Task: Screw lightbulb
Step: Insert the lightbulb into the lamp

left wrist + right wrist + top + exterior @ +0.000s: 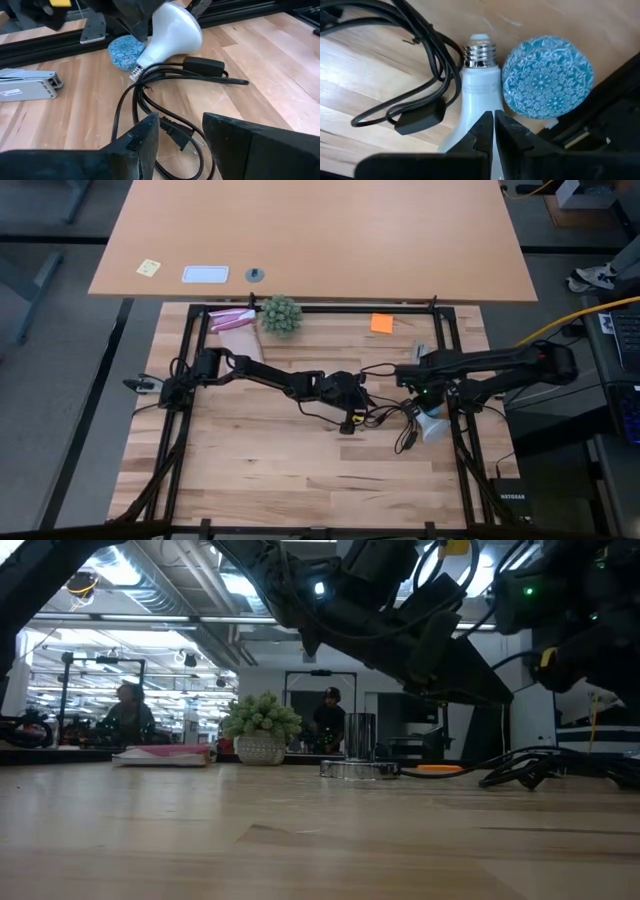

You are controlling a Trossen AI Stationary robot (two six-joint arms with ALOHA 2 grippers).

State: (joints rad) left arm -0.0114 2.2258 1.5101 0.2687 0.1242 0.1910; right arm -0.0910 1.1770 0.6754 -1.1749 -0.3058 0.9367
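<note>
Lightbulb, white frosted with a silvery screw base, is lying on the wooden table between a black cord and a blue patterned disc. Right gripper is hovering over it, fingers closed together, hiding its dome. Left gripper is waiting nearby, narrowly parted, empty.

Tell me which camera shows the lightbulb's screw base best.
The right wrist view: the lightbulb lies right below the shut right gripper, its silvery threads sharp beside a blue patterned disc. The left wrist view shows the whole bulb, base small. The high view shows only its white dome. The low view shows none.
</note>
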